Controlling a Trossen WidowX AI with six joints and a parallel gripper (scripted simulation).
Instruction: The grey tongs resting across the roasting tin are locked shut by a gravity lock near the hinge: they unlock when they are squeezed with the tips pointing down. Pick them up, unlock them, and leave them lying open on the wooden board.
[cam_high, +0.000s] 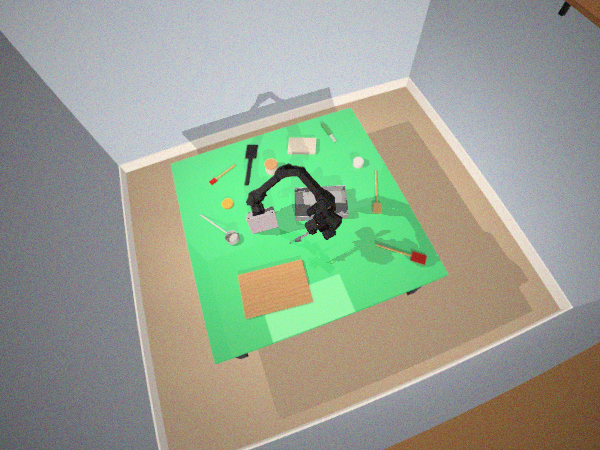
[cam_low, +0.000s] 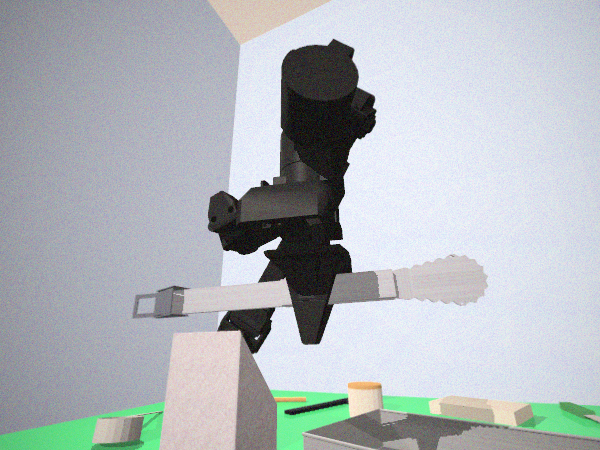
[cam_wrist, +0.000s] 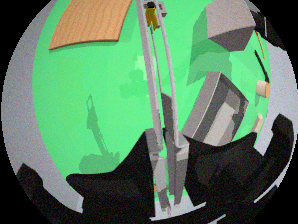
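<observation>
Exterior view, L to R: grey tongs held level in mid-air, well above the green table, hinge-end loop at L, scalloped tips at R. Gripper is clamped on the tongs' mid-section, fingers pointing down. Below R, roasting tin. Top view: wooden board lies near the table's front edge, well apart from the tongs. Wrist cam: tong arms look close together.

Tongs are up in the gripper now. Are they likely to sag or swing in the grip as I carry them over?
Probably stiff: the tongs stay straight on both sides of the gripper. Held near mid-length and level, they likely balance. The narrow fingers might let them pivot if tilted.
</observation>
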